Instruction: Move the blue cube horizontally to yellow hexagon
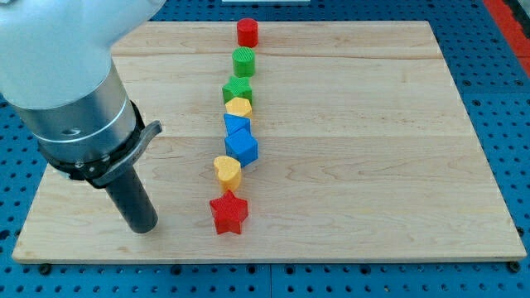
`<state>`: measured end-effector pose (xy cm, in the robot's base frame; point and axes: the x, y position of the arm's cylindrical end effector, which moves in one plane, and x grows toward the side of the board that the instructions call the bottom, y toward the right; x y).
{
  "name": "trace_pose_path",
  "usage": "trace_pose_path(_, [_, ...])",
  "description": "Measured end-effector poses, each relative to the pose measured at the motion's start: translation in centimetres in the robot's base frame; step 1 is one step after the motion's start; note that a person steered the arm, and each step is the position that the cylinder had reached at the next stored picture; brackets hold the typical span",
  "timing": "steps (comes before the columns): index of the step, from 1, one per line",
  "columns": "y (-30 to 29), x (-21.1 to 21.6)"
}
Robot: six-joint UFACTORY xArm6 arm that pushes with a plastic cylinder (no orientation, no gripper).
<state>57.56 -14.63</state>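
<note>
Progress: you have not yet made contact; my tip sits near the bench's bottom-left corner, well apart from the column of blocks, so as far as I can judge the push is still all to do.
Blue cube: you will find the blue cube about mid-bench, in a column of blocks that runs from the top edge down toward the bottom edge.
Yellow hexagon: the yellow hexagon lies in the same column, nearer the top edge, with another blue block between it and the cube; that block's shape is hard to make out.
Remaining: judge for yourself, but the cube looks already nearly in line with the hexagon across the bench, so little sideways travel seems left.
Neighbours: a yellow heart sits just beside the cube on the bottom side, then a red star; above the hexagon come a green block, a green cylinder and a red cylinder.
Containers: none on the bench; nothing holds anything.
Jaws: there are none to report, only a bare rod holding nothing.
</note>
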Motion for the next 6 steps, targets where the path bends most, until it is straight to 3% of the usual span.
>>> trace_pose_path(3, [5.5,-7.3])
trace_pose_path(6, [16.3,-13.3])
